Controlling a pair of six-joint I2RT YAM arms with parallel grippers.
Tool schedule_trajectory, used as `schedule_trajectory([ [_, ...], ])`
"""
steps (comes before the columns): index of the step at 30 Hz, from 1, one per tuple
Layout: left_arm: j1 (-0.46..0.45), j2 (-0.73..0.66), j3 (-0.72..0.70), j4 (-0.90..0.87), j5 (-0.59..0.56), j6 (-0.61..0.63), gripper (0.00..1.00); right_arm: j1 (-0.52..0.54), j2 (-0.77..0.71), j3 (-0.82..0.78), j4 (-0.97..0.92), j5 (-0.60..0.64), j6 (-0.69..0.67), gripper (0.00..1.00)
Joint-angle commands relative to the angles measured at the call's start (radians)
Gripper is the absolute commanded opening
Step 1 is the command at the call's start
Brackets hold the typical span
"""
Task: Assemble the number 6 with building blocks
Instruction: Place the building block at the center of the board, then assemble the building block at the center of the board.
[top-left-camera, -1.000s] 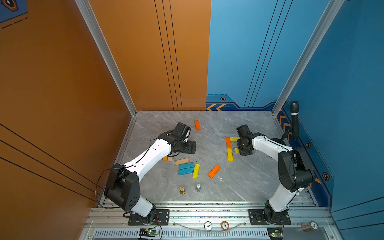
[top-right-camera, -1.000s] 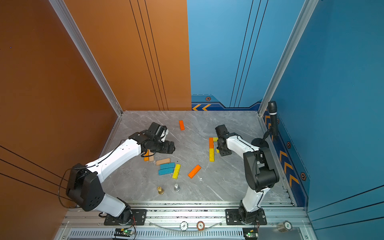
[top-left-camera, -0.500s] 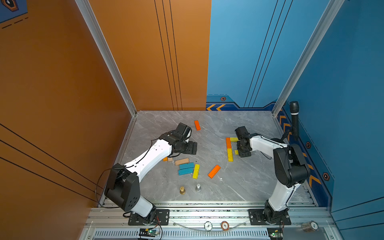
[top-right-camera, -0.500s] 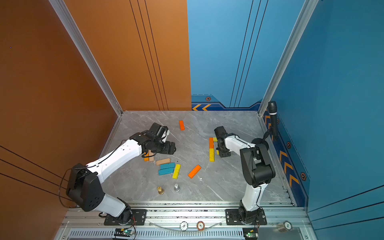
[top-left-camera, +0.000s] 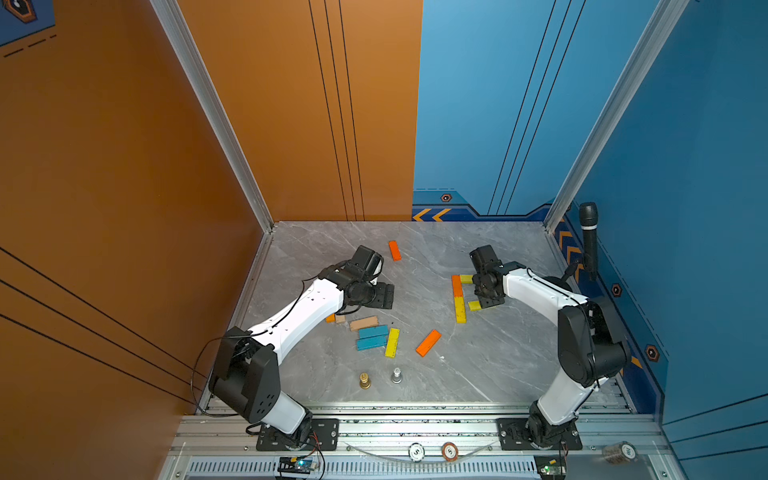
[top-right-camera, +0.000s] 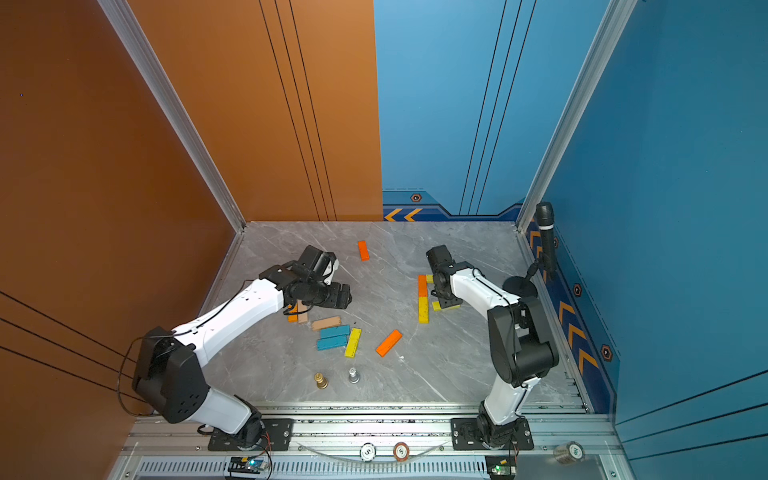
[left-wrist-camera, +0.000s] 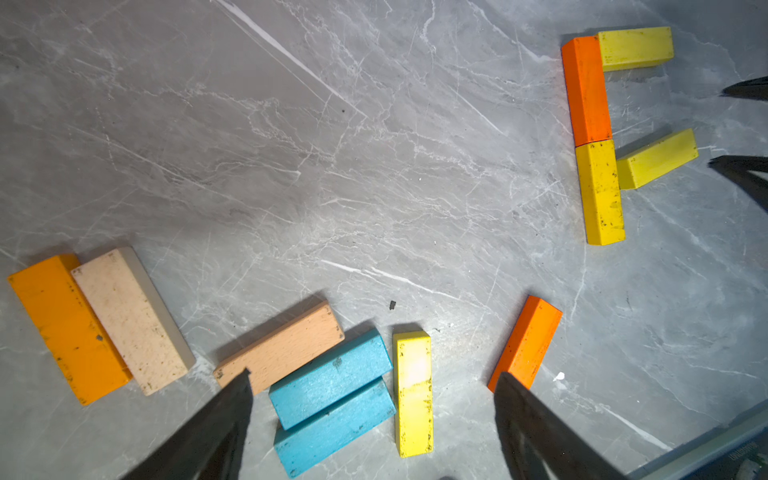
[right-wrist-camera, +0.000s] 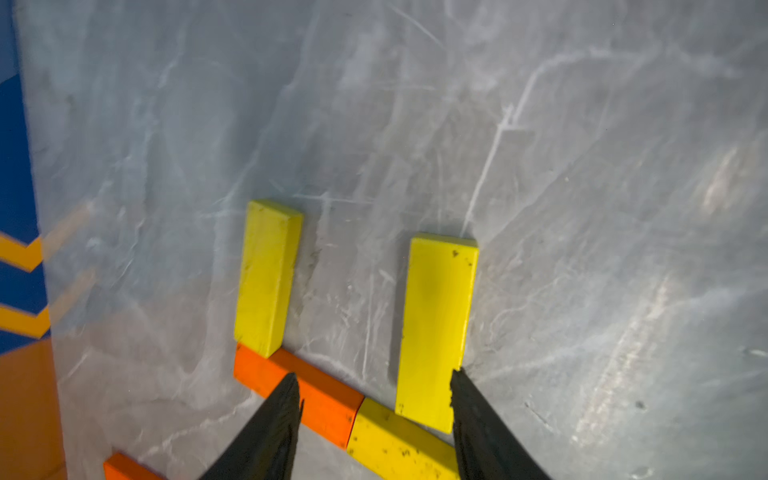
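Over the last second the right gripper (right-wrist-camera: 374, 374) has let its fingers spread, staying low over the same patch right of centre in both top views. They now stand apart: both fingertips are above the slanted yellow block (right-wrist-camera: 436, 328) and clear of it, so nothing is clamped. That block lies flat on the grey table (top-left-camera: 498, 365), its end against the yellow spine block (top-left-camera: 460, 311), which sits end to end with the orange spine block (top-left-camera: 456, 284). The top yellow block (top-left-camera: 466, 278) juts from the orange one's far end. The left gripper (left-wrist-camera: 374, 372) hovers left of centre, fingers wide apart and empty, above the loose pile: a tan block (top-left-camera: 363, 323), 2 teal blocks (top-left-camera: 373, 331), a loose yellow block (top-left-camera: 392, 342) and a loose orange block (top-left-camera: 428, 343). A lone orange block (top-left-camera: 394, 250) lies nearer the back wall.
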Motion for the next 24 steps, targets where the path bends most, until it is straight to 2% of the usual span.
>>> schedule_trajectory([
  [1, -0.006, -0.016, -0.011, -0.002, -0.016, 0.015, 0.91, -0.029, -0.029, 0.012, 0.014, -0.047, -0.342, 0.57],
  [3, -0.005, -0.009, -0.009, -0.002, -0.012, 0.016, 0.91, -0.054, -0.003, 0.030, -0.008, -0.126, -0.511, 0.55],
  [6, -0.007, -0.006, -0.009, -0.001, -0.012, 0.019, 0.92, -0.056, 0.011, 0.060, -0.087, -0.115, -0.730, 0.56],
  [9, -0.006, -0.003, -0.008, -0.002, -0.010, 0.023, 0.92, -0.061, -0.002, 0.051, -0.104, -0.092, -0.893, 0.58],
  [15, -0.003, 0.022, 0.000, -0.002, -0.026, 0.040, 0.93, -0.096, 0.046, 0.115, -0.133, -0.124, -1.076, 0.60],
  [20, 0.001, 0.036, 0.010, -0.004, -0.036, 0.055, 0.93, -0.120, 0.139, 0.227, -0.191, -0.107, -1.141, 0.61],
  [24, 0.011, 0.054, 0.016, -0.006, -0.051, 0.067, 0.93, -0.126, 0.161, 0.243, -0.227, -0.092, -1.175, 0.63],
])
